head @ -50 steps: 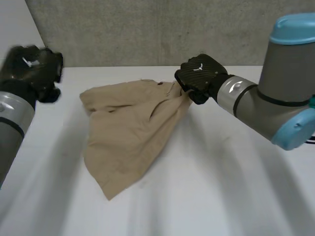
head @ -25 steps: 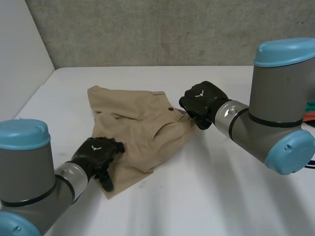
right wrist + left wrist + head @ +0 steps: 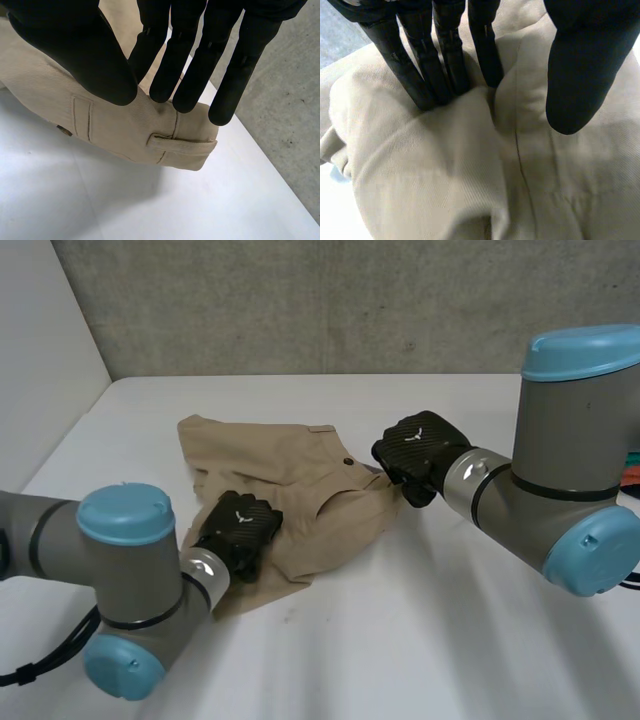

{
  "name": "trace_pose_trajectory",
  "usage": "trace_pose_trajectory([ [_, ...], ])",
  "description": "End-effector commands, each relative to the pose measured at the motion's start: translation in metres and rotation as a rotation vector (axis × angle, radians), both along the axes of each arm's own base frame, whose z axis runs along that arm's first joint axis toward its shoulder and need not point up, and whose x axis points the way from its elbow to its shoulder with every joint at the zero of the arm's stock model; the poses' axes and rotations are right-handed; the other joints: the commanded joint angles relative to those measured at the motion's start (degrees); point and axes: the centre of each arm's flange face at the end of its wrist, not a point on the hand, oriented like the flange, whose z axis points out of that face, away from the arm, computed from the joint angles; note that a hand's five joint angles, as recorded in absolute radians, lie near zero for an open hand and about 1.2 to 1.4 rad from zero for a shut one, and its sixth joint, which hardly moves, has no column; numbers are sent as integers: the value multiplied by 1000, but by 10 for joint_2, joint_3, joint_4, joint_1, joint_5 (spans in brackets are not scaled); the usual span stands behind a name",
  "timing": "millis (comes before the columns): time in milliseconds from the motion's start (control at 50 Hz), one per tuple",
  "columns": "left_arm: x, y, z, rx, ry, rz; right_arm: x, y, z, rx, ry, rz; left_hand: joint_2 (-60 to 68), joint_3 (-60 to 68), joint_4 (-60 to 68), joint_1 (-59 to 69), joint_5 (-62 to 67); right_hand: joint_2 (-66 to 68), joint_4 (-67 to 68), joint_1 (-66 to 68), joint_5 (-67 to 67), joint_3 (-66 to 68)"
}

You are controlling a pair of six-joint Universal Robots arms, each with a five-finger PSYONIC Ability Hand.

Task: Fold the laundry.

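Bare white table (image 3: 400,640) lies open between the arms and right of the khaki shorts (image 3: 290,465); left hand (image 3: 238,528) and right hand (image 3: 415,452) occupy the shorts' near and right edges, concrete wall (image 3: 350,300) behind

No legible word, number or brand name anywhere. Just a small white winged emblem, without letters, on the back of the left hand (image 3: 238,527) and of the right hand (image 3: 416,447). Nothing printed or stitched as writing on the beige garment (image 3: 300,490).
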Motion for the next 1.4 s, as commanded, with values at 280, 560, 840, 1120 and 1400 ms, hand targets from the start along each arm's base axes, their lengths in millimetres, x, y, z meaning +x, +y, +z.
trace_pose_trajectory([
  [280,22,-2,128,-279,248,86,-18,12,34,8,-16,-35,426,427,423,414,425,126,114,163,119,122],
  [560,53,53,262,-318,360,-34,-68,59,153,-168,-137,-111,426,427,423,414,425,126,114,163,119,122],
  [840,46,13,193,-70,204,19,-35,22,63,158,-165,-124,426,427,423,414,425,-448,-459,-411,-455,-451],
  [1120,53,19,186,-80,171,46,15,27,-27,666,-237,-75,426,427,423,414,425,-453,-465,-416,-460,-457],
  [1400,60,20,189,-82,181,70,25,26,-39,538,-206,-98,426,427,423,414,425,126,114,163,119,122],
])
